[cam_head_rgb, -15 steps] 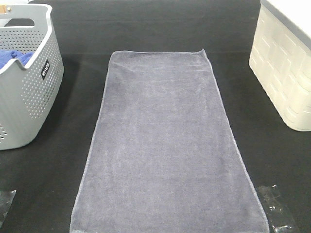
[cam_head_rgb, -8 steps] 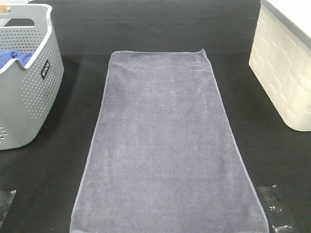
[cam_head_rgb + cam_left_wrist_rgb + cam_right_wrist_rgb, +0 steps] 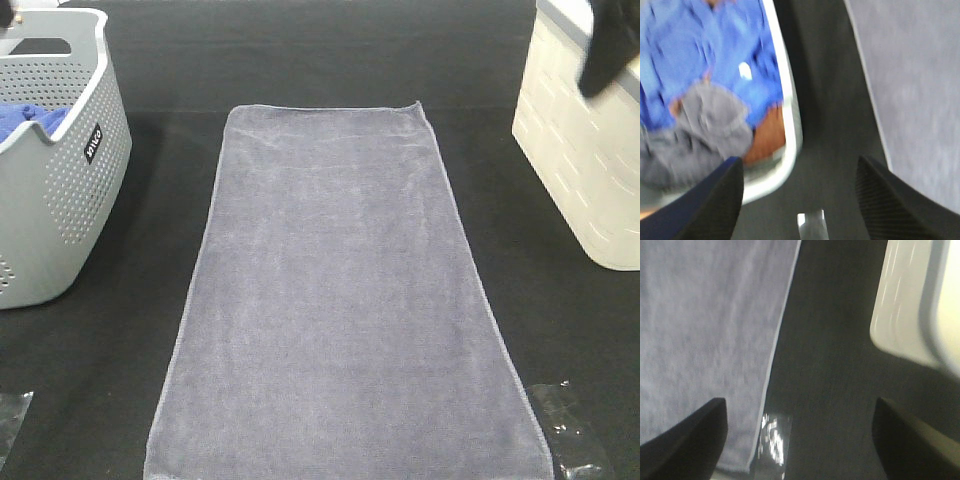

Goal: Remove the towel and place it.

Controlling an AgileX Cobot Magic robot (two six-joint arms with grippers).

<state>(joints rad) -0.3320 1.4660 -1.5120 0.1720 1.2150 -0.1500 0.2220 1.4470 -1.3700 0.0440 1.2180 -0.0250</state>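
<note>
The slate-grey towel (image 3: 340,300) lies spread flat and lengthwise on the black table, its near end at the front edge of the exterior view. It also shows in the left wrist view (image 3: 920,90) and the right wrist view (image 3: 705,330). My left gripper (image 3: 800,200) is open and empty, above the table between the grey basket and the towel's edge. My right gripper (image 3: 800,440) is open and empty, above the table between the towel's edge and the white basket. A dark part of my right arm (image 3: 608,50) shows at the upper right.
A grey perforated basket (image 3: 60,200) stands at the left, holding a bright blue cloth (image 3: 705,55) and a grey cloth (image 3: 705,130). A white woven-pattern basket (image 3: 585,160) stands at the right. Clear tape patches (image 3: 565,430) lie near the front corners.
A dark part of my right arm has come into view at the upper right, over the white basket. The towel and both baskets have not moved.
</note>
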